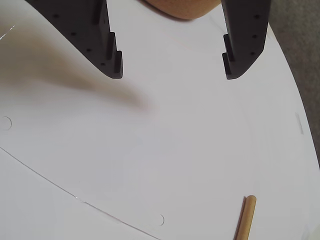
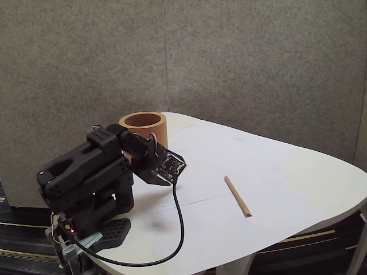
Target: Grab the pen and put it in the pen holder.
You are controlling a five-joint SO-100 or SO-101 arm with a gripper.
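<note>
While nothing is held yet, the step in hand is judged to be the reach toward the pen, so the layout is worth fixing first, big to small. A white table (image 2: pixel 275 172) with a rounded edge is seen in the fixed view, backed by grey felt-like panels (image 2: pixel 229 63). The black arm (image 2: pixel 86 172) is seen folded low at the table's left end in that view, a black cable (image 2: pixel 178 229) looping from the wrist back toward the base. The pen holder (image 2: pixel 143 127) is stood upright just behind the arm, mouth up; its orange-brown wall (image 1: pixel 185 9) is glimpsed at the top edge of the wrist view. The gripper (image 1: pixel 172 70) is spread wide in the wrist view, bare table between the jaws, nothing clamped. The pen (image 2: pixel 237 196) is laid flat on the table, well apart from both arm and cup, to the right in the fixed view; only its end (image 1: pixel 246 217) is caught at the lower edge of the wrist view. For a clean pick, the wrist is best swung until the stick is centred between the jaws and crossed by them, the jaws are kept open on the descent, and closure is made near mid-length so the pen is not tipped when lifted. A thin round stick is likely to roll if nudged by one finger first.
</note>
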